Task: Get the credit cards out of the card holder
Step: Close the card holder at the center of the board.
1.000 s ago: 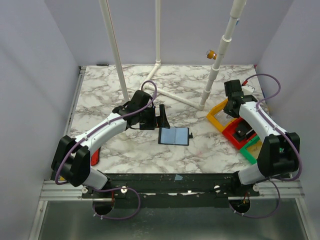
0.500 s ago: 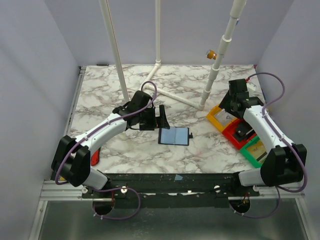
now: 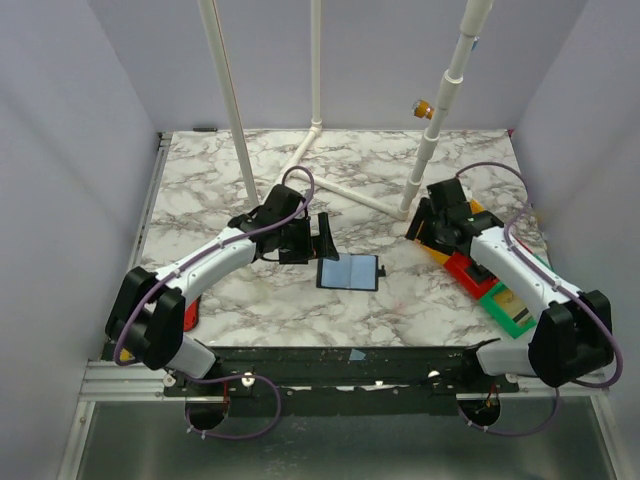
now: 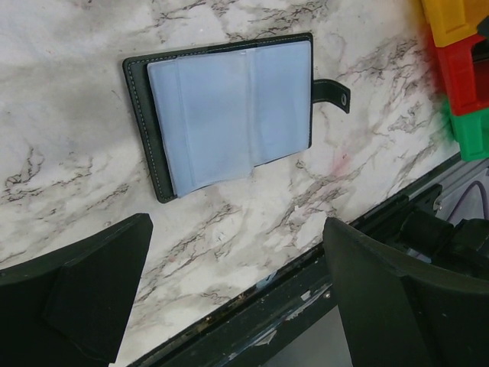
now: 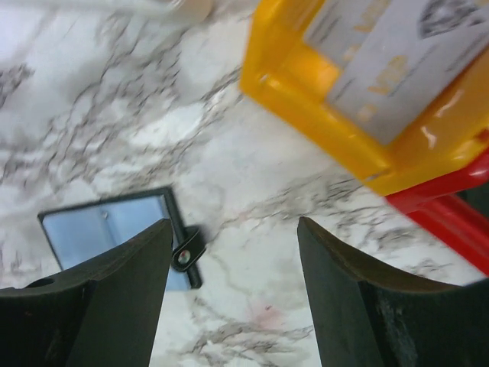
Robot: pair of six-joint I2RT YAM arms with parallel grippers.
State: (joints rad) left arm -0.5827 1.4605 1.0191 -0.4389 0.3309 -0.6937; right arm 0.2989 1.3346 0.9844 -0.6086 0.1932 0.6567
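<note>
The card holder [image 3: 348,272] lies open on the marble table, its black cover down and its bluish sleeves [image 4: 229,107] facing up, the snap tab [image 4: 335,93] pointing right. My left gripper [image 3: 323,235] hangs open just behind it, and nothing sits between its fingers [image 4: 92,298]. My right gripper [image 3: 422,225] is open and empty over the table between the holder and the bins. A pale credit card [image 5: 397,61] with gold print lies in the yellow bin [image 5: 321,99]. A tan card [image 3: 513,300] lies in the green bin [image 3: 500,312].
Yellow, red [image 3: 463,268] and green bins sit in a row at the right, partly under my right arm. A white pipe frame [image 3: 340,190] and upright pipe [image 3: 432,140] stand behind. The table's front edge [image 4: 306,260] is close below the holder.
My right gripper has opened and swung left from above the bins to the table beside the yellow bin. The left arm and the card holder have not moved.
</note>
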